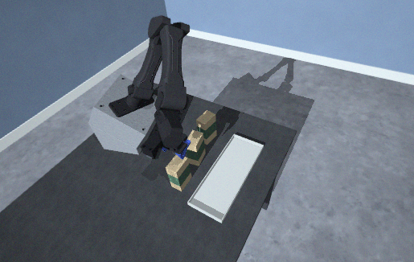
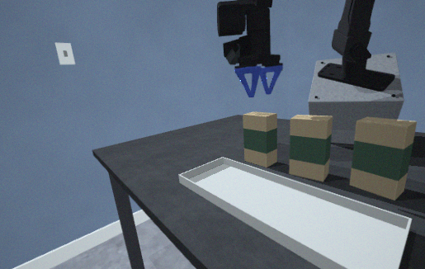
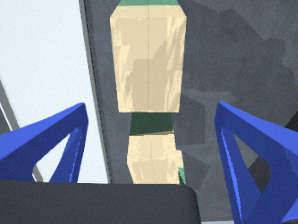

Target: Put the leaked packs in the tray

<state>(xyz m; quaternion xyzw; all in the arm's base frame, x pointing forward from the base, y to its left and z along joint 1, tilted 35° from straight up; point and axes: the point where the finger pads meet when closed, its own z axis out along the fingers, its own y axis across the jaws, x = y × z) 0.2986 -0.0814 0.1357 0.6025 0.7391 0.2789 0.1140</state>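
Note:
Three tan coffee packs with green bands stand in a row on the dark table beside the white tray (image 2: 299, 210). In the exterior view they are the left pack (image 2: 260, 139), the middle pack (image 2: 310, 147) and the right pack (image 2: 383, 157). My gripper (image 2: 259, 84) with blue fingers hangs open and empty, well above the left pack. In the top view the gripper (image 1: 181, 153) is over the near end of the row, above the near pack (image 1: 178, 173). The wrist view looks down on pack tops (image 3: 149, 59) between the spread fingers.
The tray (image 1: 227, 177) lies parallel to the row, on the side away from the grey robot base block (image 1: 112, 120). The tray is empty. The table edge runs close behind the tray.

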